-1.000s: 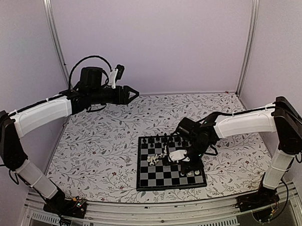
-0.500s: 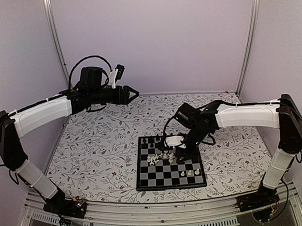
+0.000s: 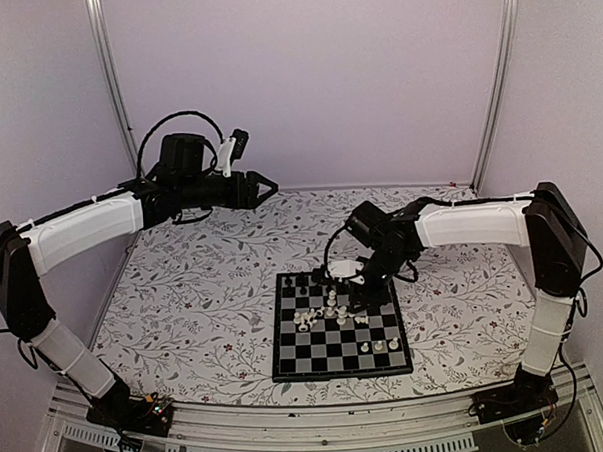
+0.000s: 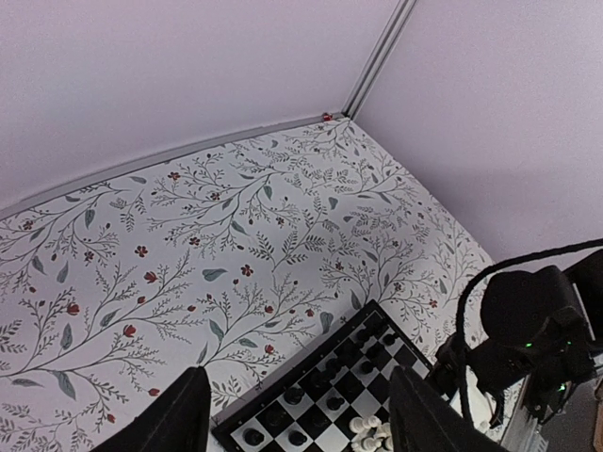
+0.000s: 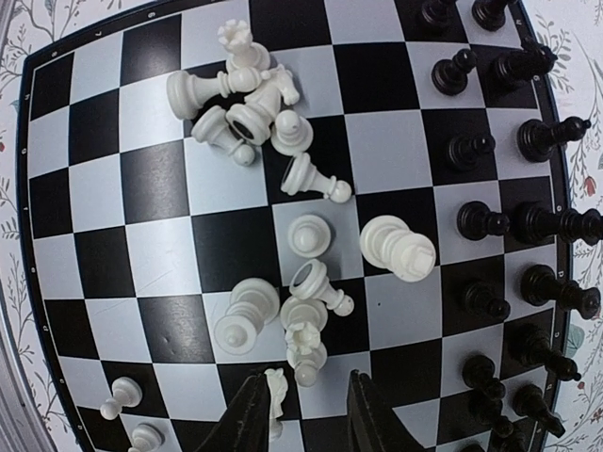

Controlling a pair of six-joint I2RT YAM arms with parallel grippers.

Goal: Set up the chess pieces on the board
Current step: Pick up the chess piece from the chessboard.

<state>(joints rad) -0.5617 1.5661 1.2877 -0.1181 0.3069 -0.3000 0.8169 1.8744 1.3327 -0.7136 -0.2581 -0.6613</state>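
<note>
**Board** [image 3: 322, 351]: one. It is square, with black and pale grey-white checks and a thin black border. It lies flat on the table [image 3: 204, 290], right of centre and near the front edge. The table is covered in a print of leaves and small red flowers.

**Black pieces** [image 5: 480, 218]: these are tiny, glossy and upright. They stand in two rows along the board's far edge, one to a square. The right wrist view cuts off the ends of the rows, so an exact count cannot be given.

**White pieces** [image 5: 250, 118]: there are roughly fifteen, cream-coloured, and most are scattered over the middle squares.
- A tangled heap of about six lies toward one side, several of them tipped over and touching.
- A second loose group of about five lies near the centre.
- One larger piece [image 5: 400, 247] stands upright, just beside the black rows.
- One pawn [image 5: 309, 235] stands alone.
- Three pawns [image 5: 122, 395] stand upright near the board's near edge.
- Overlaps in the heap prevent a firmer count.

**Right gripper** [image 5: 309, 407]: one. It hangs low over the board's far half with its jaws a little apart and clamping nothing. A slim white piece [image 5: 274, 391] lies on the board below the gap, close to one finger in the view.

**Left gripper** [image 3: 265, 188]: one. It is raised well above the table's far left, away from the board, with its jaws spread wide and nothing between them.
</note>
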